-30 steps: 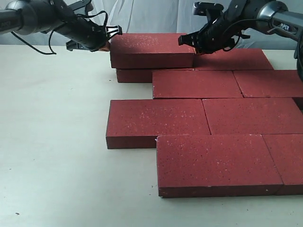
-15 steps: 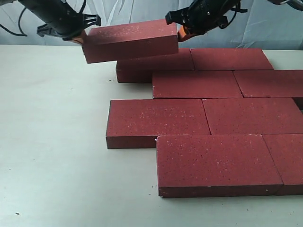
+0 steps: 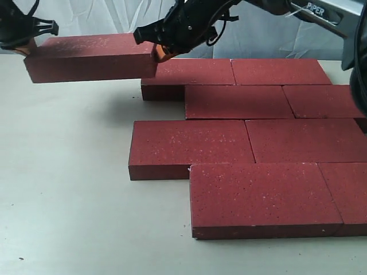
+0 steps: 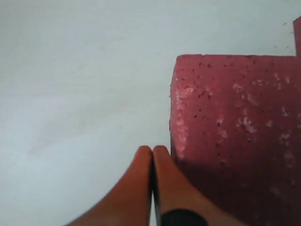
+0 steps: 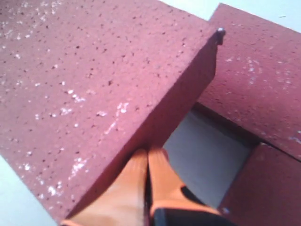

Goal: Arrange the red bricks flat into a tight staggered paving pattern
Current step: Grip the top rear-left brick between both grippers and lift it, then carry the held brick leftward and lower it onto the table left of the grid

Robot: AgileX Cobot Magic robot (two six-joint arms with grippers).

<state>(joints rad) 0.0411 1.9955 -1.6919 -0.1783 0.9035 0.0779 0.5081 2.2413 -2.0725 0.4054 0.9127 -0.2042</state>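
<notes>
One red brick (image 3: 86, 54) hangs level above the table at the back left, pinched endwise between my two grippers. My left gripper (image 3: 26, 46) is shut, its orange fingertips pressed against the brick's left end (image 4: 235, 132). My right gripper (image 3: 156, 52) is shut too, pushing on the right end face (image 5: 84, 84). Its fingers (image 5: 136, 169) meet with no gap. Several more red bricks lie flat in staggered rows, from the back row (image 3: 186, 74) to the front row (image 3: 261, 197).
The pale table (image 3: 63, 172) stretches bare to the left of and in front of the paving. A white cloth backdrop (image 3: 103, 17) hangs behind. The right arm's dark links (image 3: 309, 8) reach across over the back row.
The carried brick has travelled left with both grippers, off the back row and out over bare table. It was tilted half a second ago and now sits level.
</notes>
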